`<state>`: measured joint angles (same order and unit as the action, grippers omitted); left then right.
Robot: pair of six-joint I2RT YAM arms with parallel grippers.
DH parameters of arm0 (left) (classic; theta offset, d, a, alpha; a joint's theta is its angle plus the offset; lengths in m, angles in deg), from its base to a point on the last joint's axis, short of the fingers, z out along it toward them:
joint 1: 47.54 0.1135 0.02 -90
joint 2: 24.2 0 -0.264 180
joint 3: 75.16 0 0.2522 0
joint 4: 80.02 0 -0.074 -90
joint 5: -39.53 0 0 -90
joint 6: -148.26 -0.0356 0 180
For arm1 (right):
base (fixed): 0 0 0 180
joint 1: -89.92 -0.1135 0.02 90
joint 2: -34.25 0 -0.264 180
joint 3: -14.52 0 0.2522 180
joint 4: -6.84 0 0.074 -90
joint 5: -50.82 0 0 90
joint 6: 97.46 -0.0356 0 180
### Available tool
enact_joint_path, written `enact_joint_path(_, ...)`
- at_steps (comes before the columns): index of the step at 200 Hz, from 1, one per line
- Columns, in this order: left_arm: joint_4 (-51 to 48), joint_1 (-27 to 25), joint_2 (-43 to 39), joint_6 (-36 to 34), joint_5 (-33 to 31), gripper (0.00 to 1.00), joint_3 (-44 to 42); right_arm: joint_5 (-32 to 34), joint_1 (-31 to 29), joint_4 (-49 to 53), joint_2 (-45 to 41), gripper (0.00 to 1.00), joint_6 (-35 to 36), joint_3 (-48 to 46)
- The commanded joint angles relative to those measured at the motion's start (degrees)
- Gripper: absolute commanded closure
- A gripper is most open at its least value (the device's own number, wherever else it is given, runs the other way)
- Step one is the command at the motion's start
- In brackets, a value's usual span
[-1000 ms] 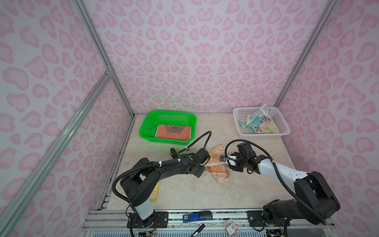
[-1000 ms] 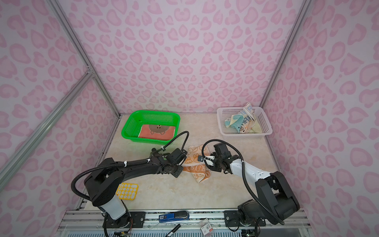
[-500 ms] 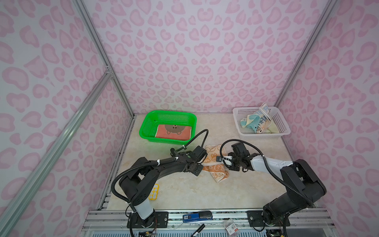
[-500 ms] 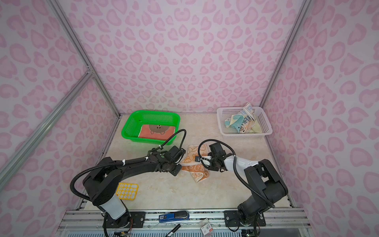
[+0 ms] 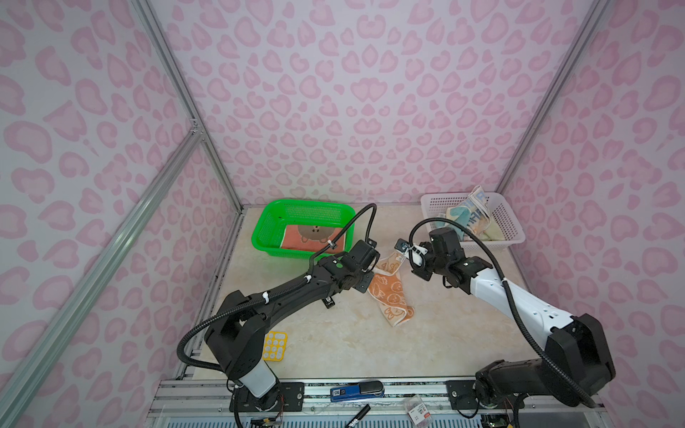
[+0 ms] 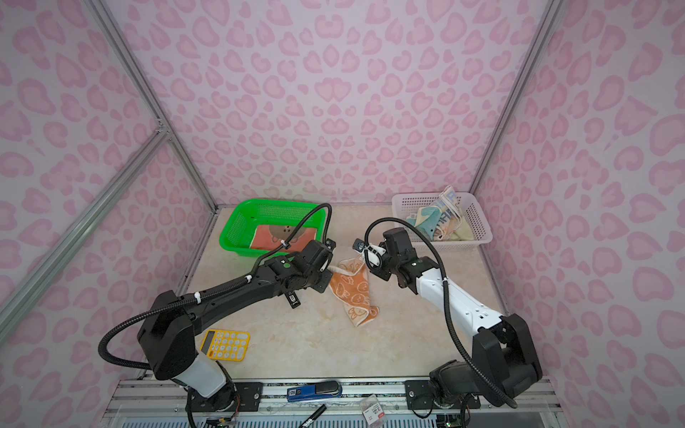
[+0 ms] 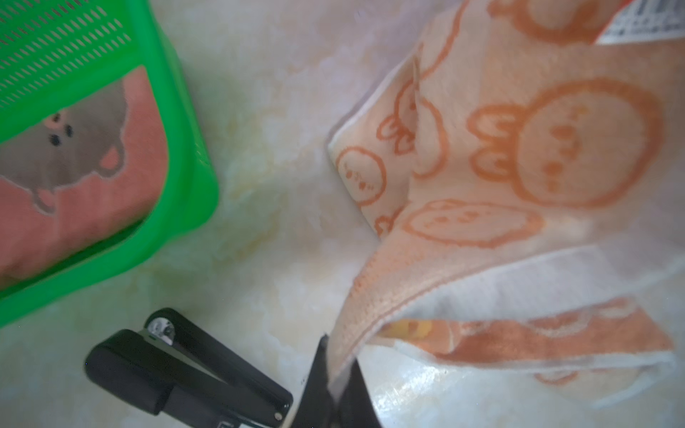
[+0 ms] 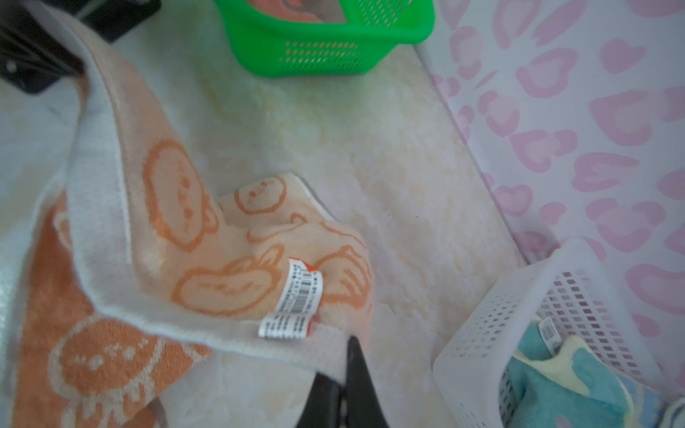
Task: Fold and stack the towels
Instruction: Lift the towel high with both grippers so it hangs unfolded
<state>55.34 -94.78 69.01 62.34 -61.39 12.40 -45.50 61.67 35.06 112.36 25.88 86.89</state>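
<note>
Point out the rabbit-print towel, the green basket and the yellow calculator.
rabbit-print towel (image 5: 387,294): in a top view, orange middle.
green basket (image 5: 264,228): in a top view, left wall.
yellow calculator (image 6: 226,346): in a top view, keypad.

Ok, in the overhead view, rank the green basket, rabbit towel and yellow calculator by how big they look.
1. green basket
2. rabbit towel
3. yellow calculator
The last two look close; the calculator sits nearer the camera.

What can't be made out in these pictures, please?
- Left tool tips: hidden behind its own wrist in both top views.
- Label text on the rabbit towel: too small and blurred, right wrist view.
- Towels in the white basket: number unclear, bunched and overlapping, both top views.
- Calculator: partly behind the left arm in a top view.
</note>
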Motion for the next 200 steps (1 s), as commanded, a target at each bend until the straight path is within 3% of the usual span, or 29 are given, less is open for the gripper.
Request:
enact_joint_path(1, -4.6, 0.1, -0.7, 0.8, -5.8, 0.97, 7.2, 3.2, -0.3, 4.1, -2.2, 1.0, -11.3, 3.6)
enact_joint_path(24, -8.5, 0.1, 0.1, 0.5, -8.3, 0.97, 16.2, 9.0, -0.6, 7.6, -4.9, 1.0, -16.3, 9.2)
enact_joint_path(52, -13.6, 0.1, -0.5, 0.6, -9.0, 0.97, 24.4, 16.3, -2.4, 12.3, -8.1, 1.0, -16.4, 14.3)
enact_joint_path(104, -14.7, -0.2, -9.3, 0.9, 2.1, 0.98, 28.0, 25.1, -8.6, 17.5, -13.4, 1.0, -14.2, 21.3)
enact_joint_path(147, -14.9, -2.5, -15.8, 1.3, 7.0, 0.98, 29.3, 31.3, -16.6, 21.5, -16.4, 1.0, -12.8, 27.3)
enact_joint_path(171, -14.9, -5.0, -18.2, 1.5, 8.4, 0.98, 29.2, 31.7, -20.0, 23.9, -18.6, 1.0, -13.9, 29.6)
enact_joint_path(200, -14.7, -5.9, -20.3, 2.3, 9.1, 0.98, 29.7, 26.4, -21.0, 28.3, -20.7, 1.0, -17.9, 34.7)
